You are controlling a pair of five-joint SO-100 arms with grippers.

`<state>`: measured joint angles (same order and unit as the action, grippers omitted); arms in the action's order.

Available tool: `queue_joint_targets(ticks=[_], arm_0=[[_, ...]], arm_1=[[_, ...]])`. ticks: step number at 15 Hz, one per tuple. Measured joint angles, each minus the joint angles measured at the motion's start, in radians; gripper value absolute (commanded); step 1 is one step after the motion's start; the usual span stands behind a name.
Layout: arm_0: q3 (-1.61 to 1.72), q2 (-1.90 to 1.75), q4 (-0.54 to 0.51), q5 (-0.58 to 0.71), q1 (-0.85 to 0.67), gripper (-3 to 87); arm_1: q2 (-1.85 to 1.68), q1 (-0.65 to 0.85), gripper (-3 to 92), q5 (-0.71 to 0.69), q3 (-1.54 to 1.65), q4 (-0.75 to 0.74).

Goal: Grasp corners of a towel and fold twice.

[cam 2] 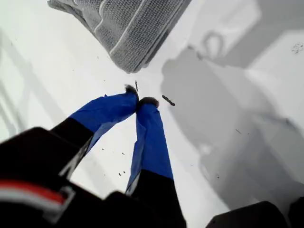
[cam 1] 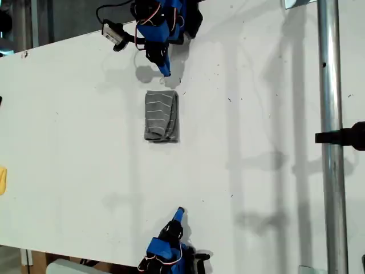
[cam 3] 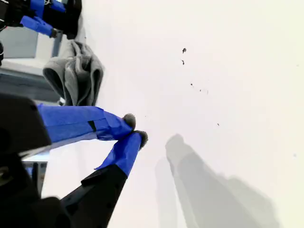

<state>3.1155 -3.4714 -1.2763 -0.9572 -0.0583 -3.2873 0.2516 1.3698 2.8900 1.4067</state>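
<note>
The towel (cam 1: 161, 116) lies folded into a small grey striped rectangle on the white table (cam 1: 74, 142), near the middle of the exterior view. My first gripper (cam 1: 166, 72) is shut and empty, its tips just short of the towel's (cam 2: 128, 28) near edge and not touching it; the first wrist view shows the first gripper (cam 2: 140, 97) with its blue fingers pressed together. My second gripper (cam 1: 180, 211) sits shut and empty at the bottom of the exterior view, well apart from the towel (cam 3: 76, 78). The second wrist view shows the second gripper (cam 3: 135, 129) holding nothing. Folds hide the towel's corners.
A metal pole (cam 1: 331, 137) with a black clamp (cam 1: 345, 136) runs down the exterior view's right. A yellow object (cam 1: 2, 180) shows at the exterior view's left edge. Small dark specks dot the table.
</note>
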Motion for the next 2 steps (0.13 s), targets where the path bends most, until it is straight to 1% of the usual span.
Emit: queue_joint_targets(ticks=[2], arm_0=[[0.0, 0.0, 0.0, 0.0, 0.0, 0.0]], arm_1=[[0.0, -0.002, 4.4, 0.0, 0.0, 0.0]])
